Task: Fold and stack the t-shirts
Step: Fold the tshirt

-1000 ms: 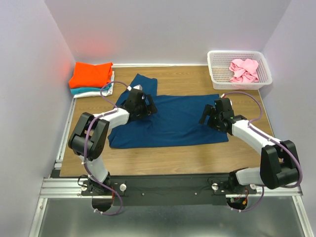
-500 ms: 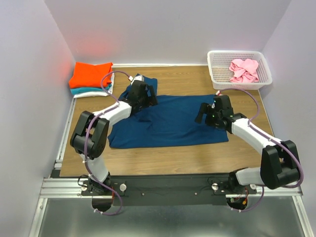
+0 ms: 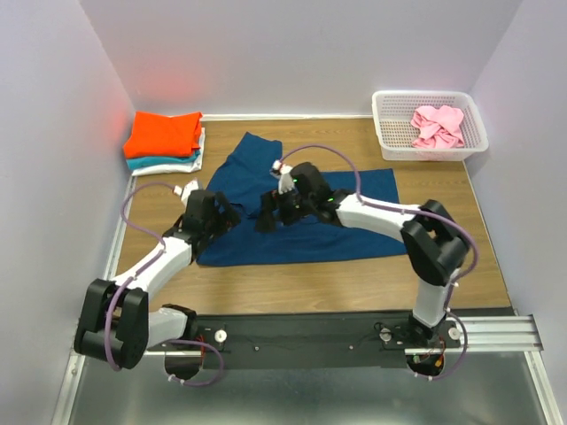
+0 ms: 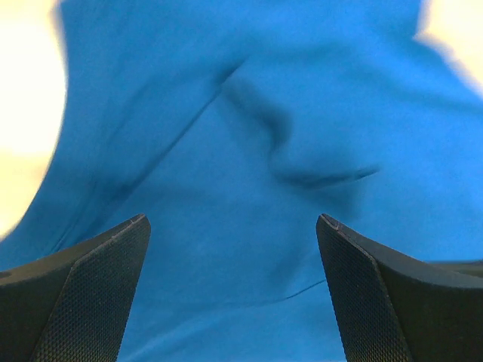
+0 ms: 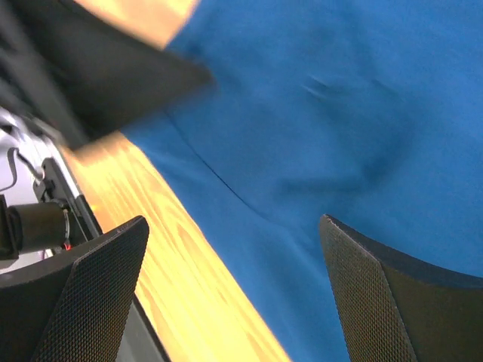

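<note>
Both pincers stand spread wide with nothing pinched between the fingers. The left gripper (image 3: 219, 216) hangs over the left edge of the navy tee (image 3: 345, 221), and its own camera shows only rumpled blue cloth (image 4: 264, 90) below the open jaws. The right gripper (image 3: 268, 214) has its arm stretched far across, so it sits just beside the left one, over the same left part of the shirt. From its wrist you see blue fabric (image 5: 317, 90), the hem running slantwise, and a strip of bare wooden table (image 5: 189, 302) next to it. Whether either set of fingertips actually touches the cloth, I can't tell from here.

The navy tee lies spread out flat in the middle of the table (image 3: 310, 279), one sleeve pointing towards the far wall. In the far left corner there is a folded pile: the orange tee (image 3: 162, 131) on top, the teal tee (image 3: 149, 163) under it, and a white tee (image 3: 198, 150) showing at the edge. Far right, well apart from the arms, the pink tee (image 3: 437, 124) lies crumpled in the white basket (image 3: 423, 94)
</note>
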{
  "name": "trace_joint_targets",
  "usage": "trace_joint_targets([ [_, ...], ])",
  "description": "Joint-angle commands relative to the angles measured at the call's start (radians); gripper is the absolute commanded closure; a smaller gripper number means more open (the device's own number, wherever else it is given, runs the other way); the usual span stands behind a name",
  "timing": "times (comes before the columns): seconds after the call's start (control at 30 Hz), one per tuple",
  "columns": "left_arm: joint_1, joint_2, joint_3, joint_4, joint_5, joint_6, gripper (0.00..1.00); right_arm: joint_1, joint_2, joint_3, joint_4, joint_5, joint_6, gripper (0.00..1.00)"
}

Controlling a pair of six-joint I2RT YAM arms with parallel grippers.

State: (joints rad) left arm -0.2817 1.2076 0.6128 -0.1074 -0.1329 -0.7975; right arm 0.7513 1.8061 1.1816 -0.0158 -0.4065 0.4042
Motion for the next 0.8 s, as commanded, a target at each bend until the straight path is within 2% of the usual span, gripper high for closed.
trace_joint_targets([
  [0.0,0.041,-0.059,-0.125,-0.034,0.058,-0.094,0.02,0.051,0.135,0.145,0.054,-0.052,-0.070,0.00],
  [0.13,0.065,-0.085,-0.154,-0.067,0.044,-0.098,0.02,0.080,0.254,0.237,0.053,-0.091,-0.134,0.00],
  [0.2,0.075,-0.085,-0.165,-0.075,0.038,-0.098,0.02,0.079,0.303,0.265,0.051,-0.016,-0.105,0.00],
  [0.37,0.095,-0.048,-0.185,-0.054,0.072,-0.080,0.02,0.080,0.377,0.318,0.056,0.006,-0.091,0.00],
  [0.77,0.102,-0.025,-0.180,-0.044,0.087,-0.052,0.02,0.062,0.460,0.421,0.059,0.366,-0.061,0.00],
])
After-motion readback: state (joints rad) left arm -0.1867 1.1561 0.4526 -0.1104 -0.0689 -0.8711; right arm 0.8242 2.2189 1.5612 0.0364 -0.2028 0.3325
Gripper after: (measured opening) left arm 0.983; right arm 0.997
